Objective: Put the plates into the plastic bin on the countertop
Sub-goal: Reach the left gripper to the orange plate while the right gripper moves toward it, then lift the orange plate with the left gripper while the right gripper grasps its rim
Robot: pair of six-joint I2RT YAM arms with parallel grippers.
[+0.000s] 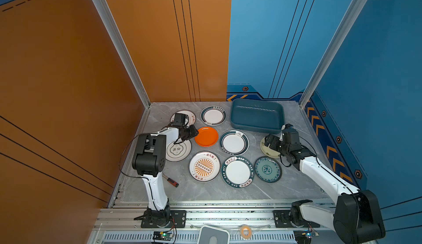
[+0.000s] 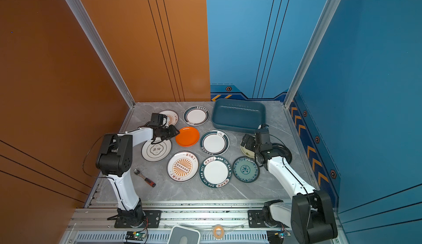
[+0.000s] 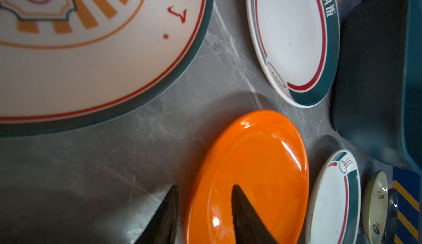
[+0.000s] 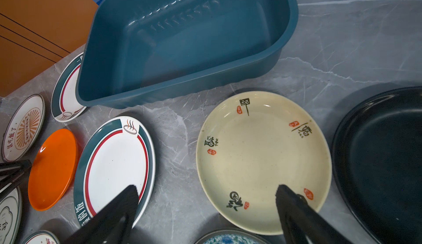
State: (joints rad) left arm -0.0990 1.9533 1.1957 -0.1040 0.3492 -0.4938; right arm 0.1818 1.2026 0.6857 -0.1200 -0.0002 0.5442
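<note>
The plain orange plate (image 1: 206, 136) (image 3: 255, 162) lies flat on the countertop (image 1: 205, 192). My left gripper (image 1: 194, 132) (image 3: 205, 186) is closing; its jaws straddle the plate's near rim, one finger over the dish and one outside on the stone. My right gripper (image 1: 268, 141) (image 4: 205, 187) hangs wide open over the left edge of the cream plate (image 1: 265, 151) (image 4: 262, 158), holding nothing. The teal-blue plastic bin (image 1: 255, 126) (image 4: 182, 87) stands empty at the back right. Several more plates lie spread around, among them a black one (image 2: 285, 151) under my right arm.
Green-rimmed plates (image 1: 213, 115) (image 1: 234, 142) flank the orange one. A sunburst plate (image 1: 204, 166), a lettered plate (image 1: 237, 171) and a teal-patterned plate (image 1: 267, 169) lie nearer the front. A red-handled screwdriver (image 1: 171, 181) rests at the front left. Walls close in the back and sides.
</note>
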